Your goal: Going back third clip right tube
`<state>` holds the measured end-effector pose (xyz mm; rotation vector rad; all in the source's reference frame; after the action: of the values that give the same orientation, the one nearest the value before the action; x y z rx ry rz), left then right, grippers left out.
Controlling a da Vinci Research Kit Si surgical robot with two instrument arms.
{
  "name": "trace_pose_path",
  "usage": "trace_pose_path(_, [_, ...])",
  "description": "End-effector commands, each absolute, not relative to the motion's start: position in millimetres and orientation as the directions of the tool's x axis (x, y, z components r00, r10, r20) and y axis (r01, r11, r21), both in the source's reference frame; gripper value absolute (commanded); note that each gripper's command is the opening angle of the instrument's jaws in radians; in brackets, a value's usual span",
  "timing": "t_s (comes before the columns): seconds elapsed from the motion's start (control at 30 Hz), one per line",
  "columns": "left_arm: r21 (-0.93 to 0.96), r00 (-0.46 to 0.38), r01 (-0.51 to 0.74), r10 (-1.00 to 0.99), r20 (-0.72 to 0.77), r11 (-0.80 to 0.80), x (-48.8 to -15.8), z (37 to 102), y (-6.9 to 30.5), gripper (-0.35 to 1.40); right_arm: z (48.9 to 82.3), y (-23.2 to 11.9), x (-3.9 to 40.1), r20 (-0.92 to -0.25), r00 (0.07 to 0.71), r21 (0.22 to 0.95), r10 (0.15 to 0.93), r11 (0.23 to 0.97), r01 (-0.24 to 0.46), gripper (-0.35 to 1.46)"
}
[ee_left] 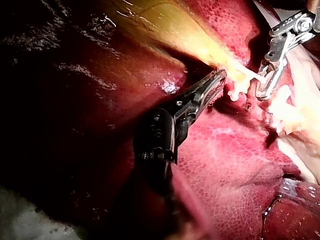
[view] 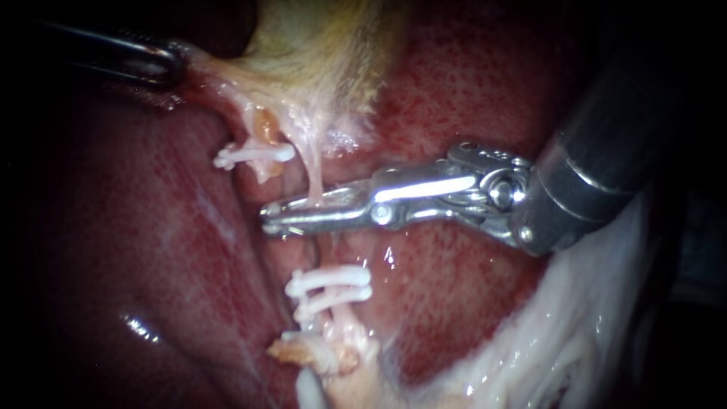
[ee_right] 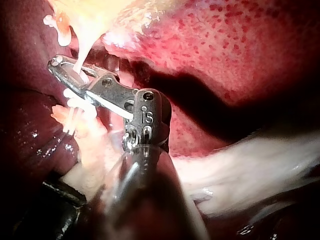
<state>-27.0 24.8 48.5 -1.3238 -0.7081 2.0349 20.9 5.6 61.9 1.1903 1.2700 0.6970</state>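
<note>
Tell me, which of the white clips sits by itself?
The clip above the right instrument, beside the gallbladder; the other two lie together below it.

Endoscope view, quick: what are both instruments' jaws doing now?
Dark left instrument: shut on the yellowish gallbladder's edge.
Silver right instrument: closed, thin pale tube between its jaws.

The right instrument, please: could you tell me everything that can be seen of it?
The right instrument comes in from the upper right: a dark shaft, a shiny metal wrist, then two long slim silver jaws lying over the liver. The jaws are closed, and a thin pale tube hanging from the gallbladder passes between them. A white clip sits above the tip and a pair of clips below it, both apart from it.
</note>
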Motion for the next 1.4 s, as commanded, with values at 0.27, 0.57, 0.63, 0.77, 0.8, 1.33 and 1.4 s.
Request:
trace_pose_path(0.27, [-0.711, -0.320, -0.196, 0.729, -0.605, -0.676, -26.9, 48.5, 24.8, -0.35, 62.1, 5.6, 21.5, -0.446, 0.268, 0.895, 0.854, 0.435, 0.101, 0.44])
trace_pose_path(0.57, [-0.711, -0.320, -0.196, 0.729, -0.605, -0.676, -26.9, 48.6, 24.8, -0.35, 62.2, 5.4, 20.0, -0.610, 0.317, 0.769, 0.726, 0.639, 0.016, 0.50])
trace_pose_path(0.63, [-0.711, -0.320, -0.195, 0.729, -0.605, -0.676, -26.8, 48.6, 24.8, -0.35, 62.1, 5.3, 19.1, -0.647, 0.338, 0.728, 0.683, 0.685, 0.010, 0.50])
trace_pose_path(0.77, [-0.711, -0.320, -0.195, 0.729, -0.605, -0.676, -26.7, 48.6, 24.8, -0.35, 61.5, 4.8, 16.7, -0.729, 0.344, 0.638, 0.592, 0.770, 0.027, 0.50])
trace_pose_path(0.8, [-0.711, -0.320, -0.195, 0.729, -0.605, -0.676, -26.7, 48.6, 24.8, -0.35, 61.2, 4.7, 16.0, -0.749, 0.343, 0.612, 0.566, 0.790, 0.032, 0.50])
trace_pose_path(1.33, [-0.710, -0.320, -0.197, 0.729, -0.606, -0.676, -26.6, 49.0, 24.9, -0.35, 57.8, 3.9, 5.7, -0.875, 0.346, 0.382, 0.338, 0.922, 0.066, 0.50])
trace_pose_path(1.4, [-0.709, -0.320, -0.198, 0.728, -0.606, -0.677, -26.6, 49.3, 24.9, -0.35, 57.6, 4.0, 5.4, -0.877, 0.346, 0.379, 0.334, 0.923, 0.067, 0.50])
